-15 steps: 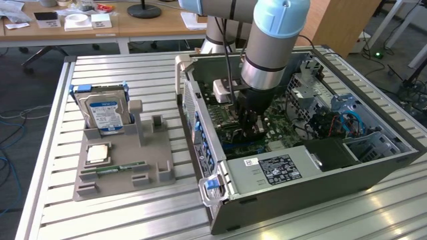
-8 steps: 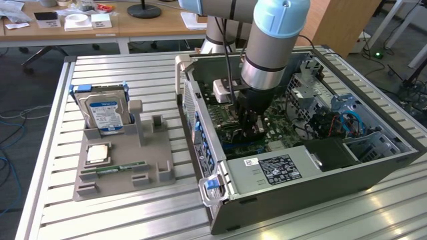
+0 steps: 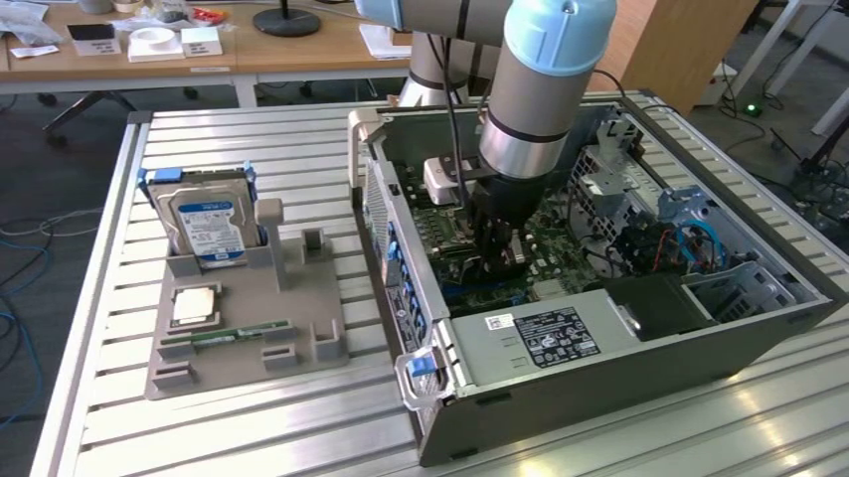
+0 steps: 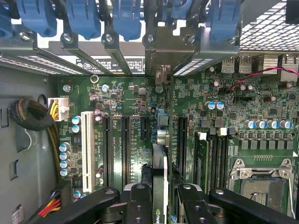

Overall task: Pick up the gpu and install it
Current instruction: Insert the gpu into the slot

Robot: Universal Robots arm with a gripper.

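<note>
Inside the open computer case [image 3: 623, 328], the gripper [image 4: 160, 198] has its jaws clenched on the gpu [image 4: 160, 175], held edge-on above the motherboard [image 4: 131, 107] slots; the card's lower end is cut off from sight.

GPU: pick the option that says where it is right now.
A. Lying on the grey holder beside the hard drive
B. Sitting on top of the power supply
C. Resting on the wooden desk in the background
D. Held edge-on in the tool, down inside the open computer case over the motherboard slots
D: the wrist view has the GPU edge-on between the tool fingers above the motherboard slots, and the exterior view has the tool down inside the computer case.
</note>
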